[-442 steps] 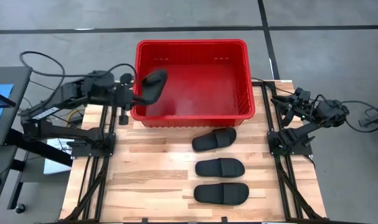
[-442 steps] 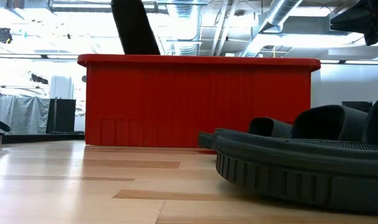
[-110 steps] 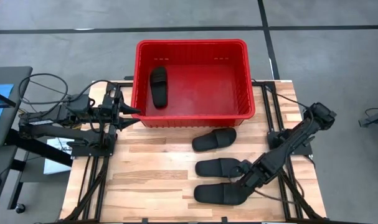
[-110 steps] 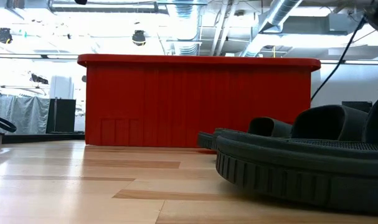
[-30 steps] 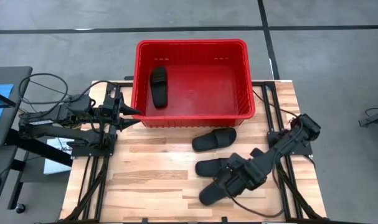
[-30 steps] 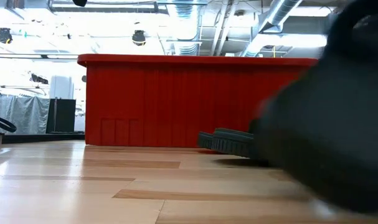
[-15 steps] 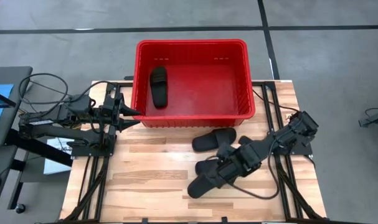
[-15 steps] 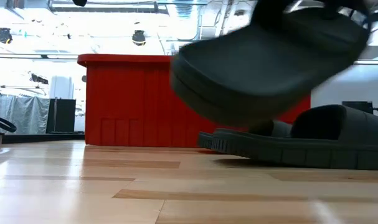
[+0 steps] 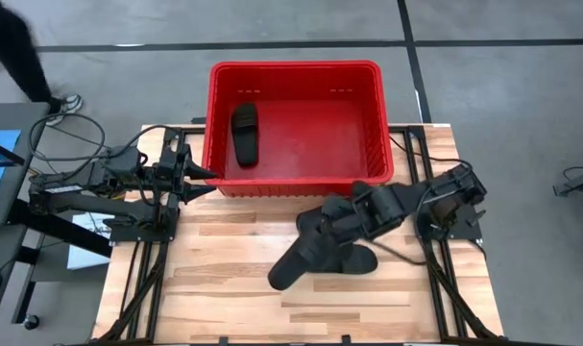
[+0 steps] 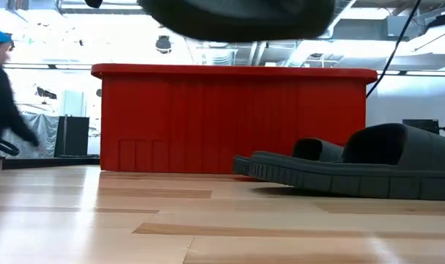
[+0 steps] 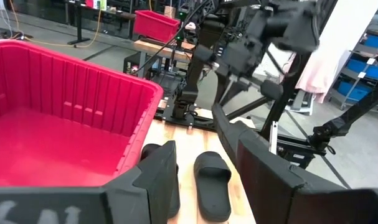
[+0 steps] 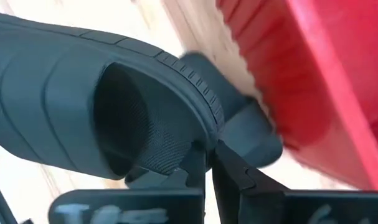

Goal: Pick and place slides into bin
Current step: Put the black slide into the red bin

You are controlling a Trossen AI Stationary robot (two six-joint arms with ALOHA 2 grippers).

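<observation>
The right gripper [image 9: 341, 229] is clamped tight on the edge of one slide [image 9: 305, 258], holding it clear of the table [image 9: 224, 279] with its free end slanting away from the red bin [image 9: 296, 69]. Beneath this gripper and the lifted slide lie two more slides [image 10: 339, 172] on the table, while the fourth slide [image 9: 244, 134] lies inside the bin beyond it. The left gripper [image 9: 206, 177] has its fingers spread and holds nothing, parked just outside the bin's near corner.
</observation>
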